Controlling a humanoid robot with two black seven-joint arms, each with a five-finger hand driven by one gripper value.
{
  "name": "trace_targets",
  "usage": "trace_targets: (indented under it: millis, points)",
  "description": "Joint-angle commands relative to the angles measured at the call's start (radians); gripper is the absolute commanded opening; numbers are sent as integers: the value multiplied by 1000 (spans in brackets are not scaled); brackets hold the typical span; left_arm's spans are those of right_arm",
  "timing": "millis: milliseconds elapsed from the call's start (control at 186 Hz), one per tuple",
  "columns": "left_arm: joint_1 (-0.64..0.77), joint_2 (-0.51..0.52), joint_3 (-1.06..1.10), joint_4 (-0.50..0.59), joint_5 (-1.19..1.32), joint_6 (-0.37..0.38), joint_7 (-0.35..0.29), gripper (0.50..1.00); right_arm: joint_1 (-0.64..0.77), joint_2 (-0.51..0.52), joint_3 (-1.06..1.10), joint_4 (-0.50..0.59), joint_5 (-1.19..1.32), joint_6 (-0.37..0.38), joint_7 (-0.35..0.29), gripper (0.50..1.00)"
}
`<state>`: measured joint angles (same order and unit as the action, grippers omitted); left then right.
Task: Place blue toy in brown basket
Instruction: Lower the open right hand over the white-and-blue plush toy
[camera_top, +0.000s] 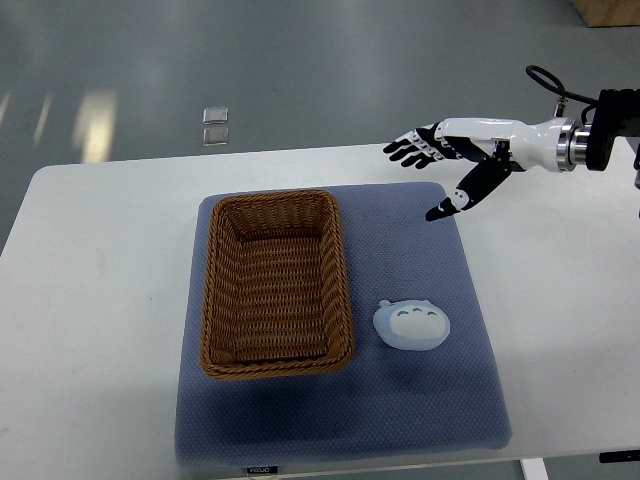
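Note:
A pale blue round toy (411, 326) with a small face lies flat on the blue-grey mat (440, 400), just right of the brown wicker basket (275, 284). The basket holds nothing that I can see. My right hand (432, 168) comes in from the right edge and hovers over the mat's far right corner, well beyond the toy. Its fingers (410, 148) are spread and hold nothing, with the thumb pointing down toward the mat. The left arm does not show.
The mat lies on a white table (100, 280). The table's far edge (200, 158) runs behind the basket, with grey floor beyond. A small clear object (216, 126) lies on the floor.

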<state>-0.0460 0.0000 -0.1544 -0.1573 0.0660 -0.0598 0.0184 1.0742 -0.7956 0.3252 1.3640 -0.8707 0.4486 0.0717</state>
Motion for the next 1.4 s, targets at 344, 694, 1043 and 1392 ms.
trace_targets:
  millis: [344, 694, 1043, 1392]
  points:
    - [-11, 0, 1, -1, 2, 0, 0, 1000, 107, -108, -250, 233, -36, -5, -41, 911]
    - [-12, 0, 1, -2, 2, 0, 0, 1000, -33, -42, -247, 222, -54, -94, -39, 909]
    - [-12, 0, 1, 1, 0, 0, 0, 1000, -111, 24, -242, 173, -85, -186, -33, 907]
    - [-12, 0, 2, 1, 1, 0, 0, 1000, -180, 76, -239, 135, -132, -245, -30, 903]
